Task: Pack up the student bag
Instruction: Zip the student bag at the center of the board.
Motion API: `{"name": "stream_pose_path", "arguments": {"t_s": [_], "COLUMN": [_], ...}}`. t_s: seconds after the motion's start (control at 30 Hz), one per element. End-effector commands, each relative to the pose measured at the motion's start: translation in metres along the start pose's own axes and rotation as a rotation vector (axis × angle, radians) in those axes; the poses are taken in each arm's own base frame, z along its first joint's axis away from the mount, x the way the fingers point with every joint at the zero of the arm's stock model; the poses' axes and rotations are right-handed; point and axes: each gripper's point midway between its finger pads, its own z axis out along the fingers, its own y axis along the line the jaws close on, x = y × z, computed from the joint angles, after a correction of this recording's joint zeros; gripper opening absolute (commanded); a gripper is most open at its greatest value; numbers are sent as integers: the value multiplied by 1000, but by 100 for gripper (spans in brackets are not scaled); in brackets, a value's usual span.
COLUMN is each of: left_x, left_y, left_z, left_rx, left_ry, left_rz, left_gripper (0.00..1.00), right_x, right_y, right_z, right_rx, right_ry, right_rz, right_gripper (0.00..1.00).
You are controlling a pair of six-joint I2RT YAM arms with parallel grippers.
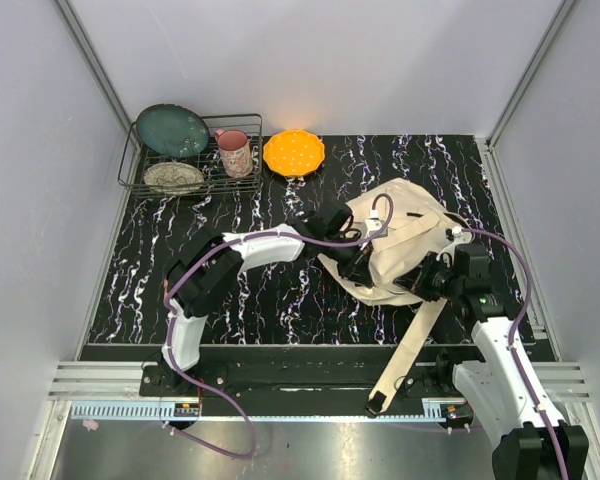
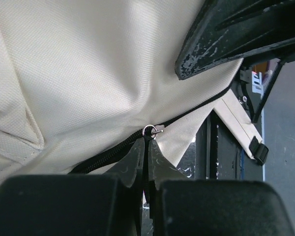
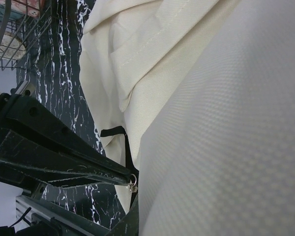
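At right of table centre, left gripper (image 2: 148,145) is clenched on the student bag (image 1: 408,215) zipper pull (image 2: 150,131); right gripper (image 1: 428,281) sits against the fabric, jaws closed.

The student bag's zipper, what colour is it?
Black zipper against the cream student bag; the left wrist view shows it best.

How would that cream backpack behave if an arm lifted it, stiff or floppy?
Probably floppy: the student bag lies crumpled, its cloth folded and creased. It would likely sag from wherever it is gripped. Its long strap trails loose at the near side, so it may dangle or snag.
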Motion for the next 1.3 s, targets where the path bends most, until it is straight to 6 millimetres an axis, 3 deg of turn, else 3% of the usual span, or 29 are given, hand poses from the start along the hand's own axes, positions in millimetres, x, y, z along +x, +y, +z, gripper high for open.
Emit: {"name": "stream_pose_path", "arguments": {"t_s": [0.0,0.17,0.2,0.37,0.63,0.8,0.9,1.1,1.17,1.2,1.27], "left_x": [9,30,41,52,76,96,96,93,87,69,50], "left_y": [52,93,98,113,129,157,161,163,159,146,123], "left_z": [-20,-57,-62,-86,-93,-130,-146,-158,-161,-158,-147], "left_rx": [-325,-573,-593,-658,-752,-940,-979,-1040,-1033,-963,-834], "left_ry": [37,34,40,18,85,89,72,58,32,-24,-115], "left_rz": [-36,-139,-167,-221,-263,-387,-401,-409,-410,-388,-365], "left_gripper": [0,0,0,0,0,0,0,0,0,0,30], "right_x": [-33,-38,-39,-43,-43,-46,-48,-44,-38,-38,-21], "right_y": [19,10,9,11,14,12,13,20,26,33,45], "right_z": [-12,-15,-16,-22,-26,-30,-32,-27,-24,-21,-13], "right_rx": [-25,34,40,36,29,47,46,-7,-52,-101,-203], "right_ry": [-141,-179,-189,-228,-242,-266,-282,-258,-222,-216,-102], "right_rz": [-89,-52,-52,-50,-54,-44,-46,-66,-69,-96,-113], "right_gripper": [0,0,0,0,0,0,0,0,0,0,0]}}
